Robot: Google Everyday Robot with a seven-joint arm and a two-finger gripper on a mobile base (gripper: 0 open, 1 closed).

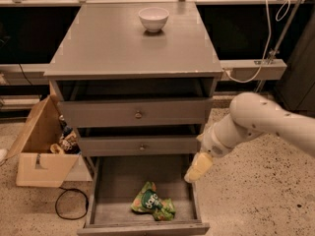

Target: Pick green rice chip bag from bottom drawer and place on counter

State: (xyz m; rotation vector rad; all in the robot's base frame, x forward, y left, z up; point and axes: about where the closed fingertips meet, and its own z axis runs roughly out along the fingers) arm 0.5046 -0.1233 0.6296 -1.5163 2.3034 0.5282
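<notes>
The green rice chip bag (152,202) lies crumpled on the floor of the open bottom drawer (113,181), near its front middle. The grey counter (113,43) tops the three-drawer cabinet. My gripper (198,168) hangs on the white arm over the drawer's right edge, above and to the right of the bag and apart from it. It holds nothing that I can see.
A white bowl (153,18) stands at the back of the counter. The two upper drawers (138,113) are shut. An open cardboard box (42,149) with items sits on the floor to the left, with a black cable loop (69,205) beside it.
</notes>
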